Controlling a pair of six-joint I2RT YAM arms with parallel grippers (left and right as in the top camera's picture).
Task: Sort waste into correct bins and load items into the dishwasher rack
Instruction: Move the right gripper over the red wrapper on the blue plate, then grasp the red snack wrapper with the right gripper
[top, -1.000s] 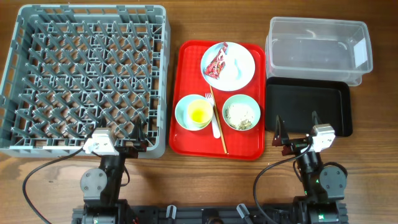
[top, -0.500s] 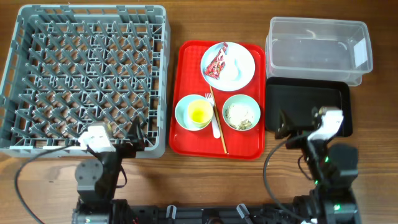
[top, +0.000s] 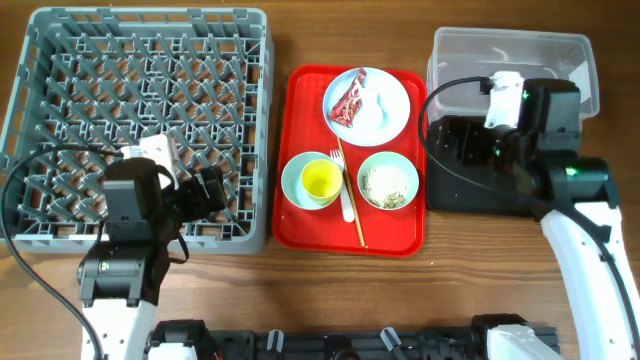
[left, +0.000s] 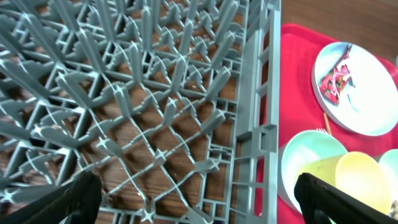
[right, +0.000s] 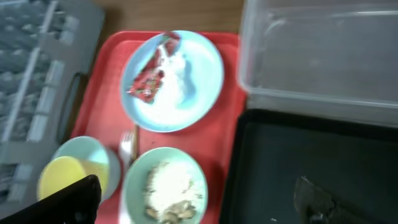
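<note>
- Large square grey plastic dishwasher rack (top: 255, 120): nothing stands among its pegs, so loading has not begun.
- Clear rectangular plastic tub (top: 460, 55) and shallow black rectangular tray (top: 455, 195), the two bins: no waste shows in either. The right arm hides part of each.
- Red serving tray (top: 295, 150), between rack and bins: it carries all the items and all the waste.
- Round pale plate (top: 392, 92), at the tray's far end: the red crinkled snack wrapper (top: 347, 103) and the crumpled white tissue (top: 372, 110) lie on it.
- Left pale blue-green bowl (top: 292, 178): the small yellow cup (top: 321, 181) sits inside it.
- Right pale blue-green bowl (top: 363, 181): it holds the pale beige rice-like scraps (top: 388, 183).
- White fork (top: 347, 205) and thin wooden stick (top: 358, 228): they lie side by side between the two bowls.
- Left gripper (left: 198, 182): fingers spread wide and holding nothing, above the rack's pegs, just in from the side wall nearest the red tray.
- Right gripper (right: 196, 186): fingers likewise spread and empty, over the black tray's side next to the red tray.
- Progress, as judged: no step is complete. Three kinds of waste await the bins, and six items await the rack.
</note>
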